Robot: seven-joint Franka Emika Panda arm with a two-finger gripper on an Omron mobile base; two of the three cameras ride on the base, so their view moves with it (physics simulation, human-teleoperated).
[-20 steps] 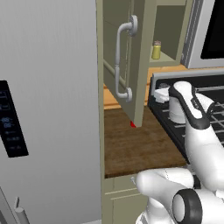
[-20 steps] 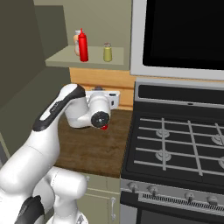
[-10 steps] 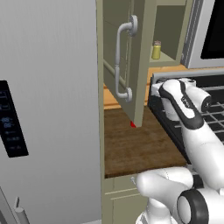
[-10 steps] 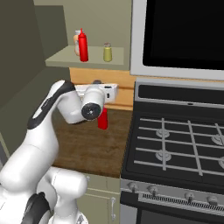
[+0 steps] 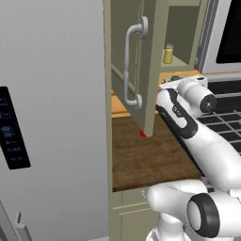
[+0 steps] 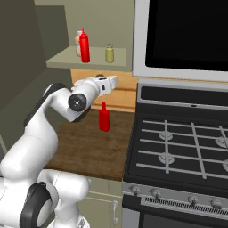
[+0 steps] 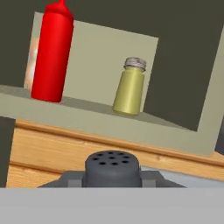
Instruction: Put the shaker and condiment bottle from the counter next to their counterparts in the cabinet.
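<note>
My gripper (image 7: 112, 180) is shut on the shaker, whose dark grey perforated cap (image 7: 112, 165) shows between the fingers. It hovers in front of and below the open cabinet's shelf (image 7: 87, 117). Two counterparts stand on that shelf: a red bottle (image 7: 51, 54) and, to its right, a yellow-green jar (image 7: 129, 86). In the right base view the gripper (image 6: 113, 83) points toward the cabinet shelf (image 6: 67, 60) from above the counter (image 6: 84, 147). The red condiment bottle (image 6: 103, 116) stands upright on the counter just below the hand.
The cabinet door (image 5: 151, 61) hangs open with its curved bar handle (image 5: 129, 66), left of the arm. A grey fridge (image 5: 52, 117) walls the left side. The stove (image 6: 178, 147) sits right of the counter under a microwave (image 6: 182, 35). A pale orange item (image 7: 33, 57) stands behind the shelf's red bottle.
The hand has risen and swung toward the cabinet shelf with the shaker. The red bottle on the counter, partly hidden behind the hand before, now shows in full.
</note>
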